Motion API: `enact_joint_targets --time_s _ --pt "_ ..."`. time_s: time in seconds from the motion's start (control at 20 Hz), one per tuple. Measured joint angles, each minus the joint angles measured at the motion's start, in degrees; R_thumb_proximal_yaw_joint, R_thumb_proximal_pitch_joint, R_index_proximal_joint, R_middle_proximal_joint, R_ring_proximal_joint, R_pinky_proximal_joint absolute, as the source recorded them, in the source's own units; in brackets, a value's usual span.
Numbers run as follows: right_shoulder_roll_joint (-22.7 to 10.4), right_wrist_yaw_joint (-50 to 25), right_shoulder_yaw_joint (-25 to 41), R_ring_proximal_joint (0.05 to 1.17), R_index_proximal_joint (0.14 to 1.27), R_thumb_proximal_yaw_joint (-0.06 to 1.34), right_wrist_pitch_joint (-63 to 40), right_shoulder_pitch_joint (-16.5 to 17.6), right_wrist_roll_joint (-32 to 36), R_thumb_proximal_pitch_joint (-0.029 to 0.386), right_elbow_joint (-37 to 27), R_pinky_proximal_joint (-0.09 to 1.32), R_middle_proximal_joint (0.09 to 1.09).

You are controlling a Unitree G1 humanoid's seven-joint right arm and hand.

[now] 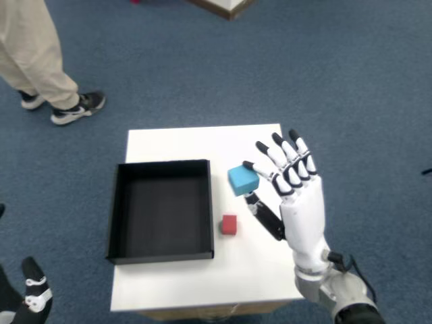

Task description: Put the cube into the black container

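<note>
My right hand is raised above the white table, to the right of the black container. A blue cube is pinched between its thumb and index finger, held in the air just right of the container's right wall. The other fingers are spread. A small red cube lies on the table beside the container's right wall, below the held cube. The container is open-topped and nothing lies inside it.
A person's legs and shoes stand on the blue carpet at the upper left. The other hand shows at the lower left corner, off the table. A wooden object's corner is at the top.
</note>
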Motion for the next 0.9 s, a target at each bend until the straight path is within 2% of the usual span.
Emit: enact_joint_targets --time_s 0.15,0.25,0.4,0.55,0.75,0.9 --pt "0.56 2.83 -0.32 0.22 1.06 1.21 -0.08 1.09 0.96 0.175 -1.88 0.04 0.32" --pt "2.11 5.77 0.29 0.22 1.06 1.21 0.13 0.97 1.61 0.176 -3.50 0.04 0.32" --pt "2.02 11.41 4.75 0.22 1.05 1.21 1.65 -0.01 3.03 0.177 -4.74 0.03 0.32" --pt "1.48 15.86 10.14 0.22 1.05 1.22 5.15 -1.65 7.27 0.178 -4.67 0.02 0.32" --pt "0.43 21.13 17.27 0.20 1.04 1.22 9.89 -4.22 14.90 0.181 -0.29 0.00 0.31" --pt "-0.03 22.39 22.43 0.20 1.04 1.23 12.36 -6.80 19.81 0.182 1.50 0.00 0.31"
